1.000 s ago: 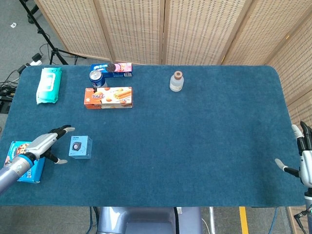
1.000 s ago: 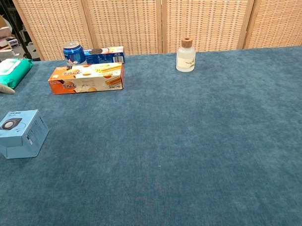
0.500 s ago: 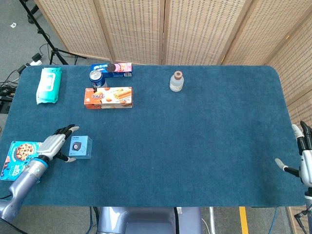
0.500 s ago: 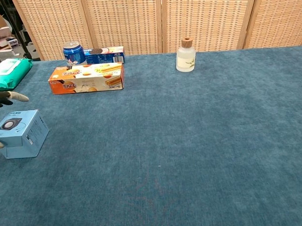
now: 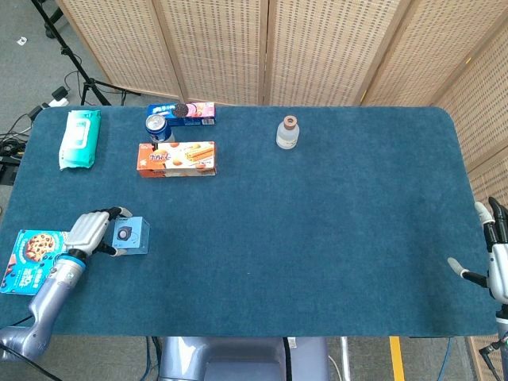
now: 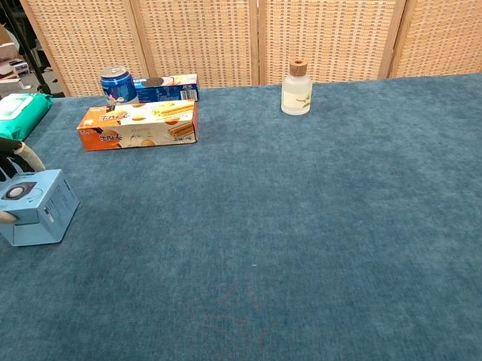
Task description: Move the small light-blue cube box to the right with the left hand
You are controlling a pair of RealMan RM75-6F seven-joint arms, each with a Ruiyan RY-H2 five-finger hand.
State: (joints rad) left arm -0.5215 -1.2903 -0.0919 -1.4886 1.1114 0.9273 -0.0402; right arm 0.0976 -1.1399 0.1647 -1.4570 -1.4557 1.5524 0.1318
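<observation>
Small light-blue cube box sits on blue table near front-left corner, slightly turned. Left hand presses against its left side, thumb at front face, fingers reaching over back (grip looks loose, box not lifted). Right hand idle past table's right edge, fingers apart, holding nothing. Snack box lies just left of left arm.

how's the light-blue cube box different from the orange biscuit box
The light-blue cube box is squat and pale with a round dark print on top; the orange biscuit box is long, flat and bright. The left hand touches the cube box; the biscuit box lies untouched. Both rest on the blue table.
</observation>
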